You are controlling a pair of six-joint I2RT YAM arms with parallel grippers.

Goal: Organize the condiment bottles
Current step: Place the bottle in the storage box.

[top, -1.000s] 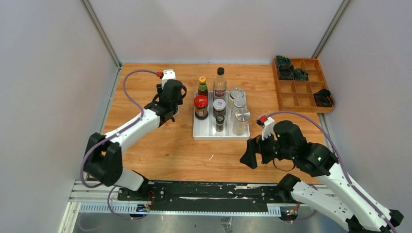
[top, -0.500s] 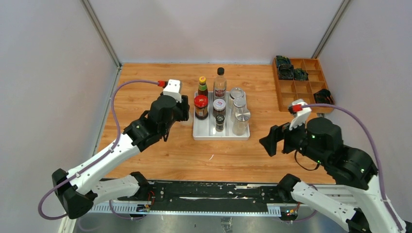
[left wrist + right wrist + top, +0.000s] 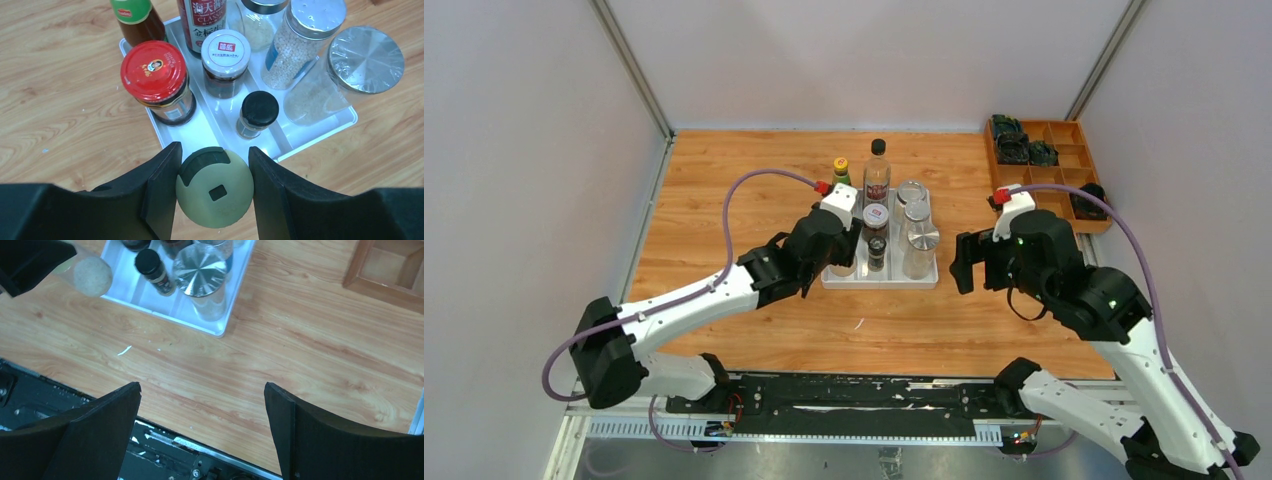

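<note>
Wooden table (image 3: 50,75), white tray (image 3: 345,117) — pale-green-lidded shaker (image 3: 215,192) clamped in left gripper (image 3: 212,152)

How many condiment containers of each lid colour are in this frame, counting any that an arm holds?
Silver-lidded jars: 3
Black-capped: 2, the tall dark bottle and the small shaker
Red-lidded jar: 1
White-lidded jar: 1
Yellow-capped bottle: 1
Pale-capped shaker, held in the left end effector: 1
Total: 9
</note>
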